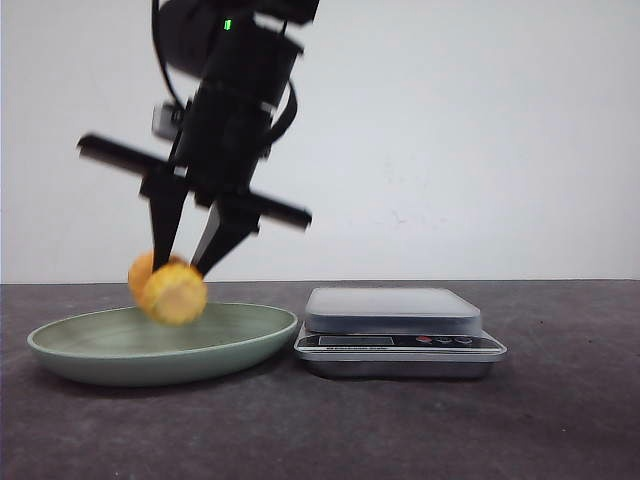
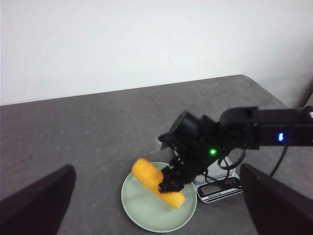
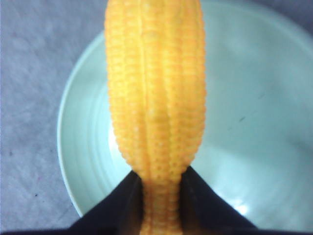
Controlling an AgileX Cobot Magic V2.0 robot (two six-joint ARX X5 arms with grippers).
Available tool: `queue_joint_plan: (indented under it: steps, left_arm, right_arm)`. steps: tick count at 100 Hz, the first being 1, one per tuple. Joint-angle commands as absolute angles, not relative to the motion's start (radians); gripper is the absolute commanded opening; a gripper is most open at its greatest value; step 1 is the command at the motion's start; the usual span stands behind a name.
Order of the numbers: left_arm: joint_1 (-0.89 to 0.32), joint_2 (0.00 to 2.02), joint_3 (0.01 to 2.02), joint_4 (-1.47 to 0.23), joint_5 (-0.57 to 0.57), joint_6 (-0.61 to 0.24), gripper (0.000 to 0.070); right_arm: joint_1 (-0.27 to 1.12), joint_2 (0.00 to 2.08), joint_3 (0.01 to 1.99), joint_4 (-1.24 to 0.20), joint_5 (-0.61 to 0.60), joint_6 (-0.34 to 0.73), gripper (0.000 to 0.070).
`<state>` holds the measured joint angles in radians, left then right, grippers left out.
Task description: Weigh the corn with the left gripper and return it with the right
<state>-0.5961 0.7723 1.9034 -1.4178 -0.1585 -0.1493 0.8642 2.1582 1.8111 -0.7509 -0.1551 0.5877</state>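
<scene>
A plain white wall backs your dark grey bench (image 1: 560, 420). At the lower left of the front frame sits a pale green plate (image 1: 70, 355), with a silver scale (image 1: 400, 330) just beside it at lower centre. Your right pincer (image 1: 182, 262) is clamped on the corn (image 1: 172, 290), holding it just above the plate. Your left pincer (image 2: 156, 215) shows only as two dark fingers (image 2: 39, 203) spread wide apart, gripping nothing.

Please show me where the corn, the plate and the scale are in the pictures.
corn (image 1: 173, 293), front view, on its kernel side.
plate (image 1: 60, 349), front view, on its bare left rim.
scale (image 1: 392, 309), front view, on its weighing platform.
</scene>
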Motion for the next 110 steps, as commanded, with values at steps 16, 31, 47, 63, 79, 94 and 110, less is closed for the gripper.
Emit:
queue_joint_plan:
  steps: [16, 31, 47, 63, 79, 94, 110]
  left_arm:
    - [-0.601, 0.784, 1.923, -1.448, -0.161, -0.151, 0.0700]
    - [-0.601, 0.784, 1.923, -1.448, -0.161, -0.151, 0.0700]
    - [-0.601, 0.784, 1.923, -1.448, -0.161, -0.151, 0.0700]
    - [-0.601, 0.784, 1.923, -1.448, -0.161, -0.151, 0.0700]
    - [-0.601, 0.784, 1.923, -1.448, -0.185, -0.150, 0.0700]
    - [-0.601, 0.784, 1.923, -1.448, -0.222, -0.153, 0.0700]
    - [-0.601, 0.784, 1.923, -1.443, -0.274, -0.171, 0.0700]
  right_arm:
    - [0.883, 2.185, 1.833, -0.732, -0.157, 0.636, 0.0279]
    - [0.883, 2.184, 1.833, -0.736, -0.150, 0.629, 0.0548]
    - [0.883, 2.159, 1.834, -0.735, -0.112, 0.594, 0.0548]
    - [0.883, 2.052, 1.834, -0.739, 0.035, 0.561, 0.0547]
    - [0.910, 1.883, 1.834, -0.738, 0.194, 0.459, 0.0506]
    - [0.971, 1.706, 1.834, -0.733, 0.366, 0.270, 0.0042]
    - [1.053, 1.544, 1.833, -0.738, 0.507, 0.066, 0.0010]
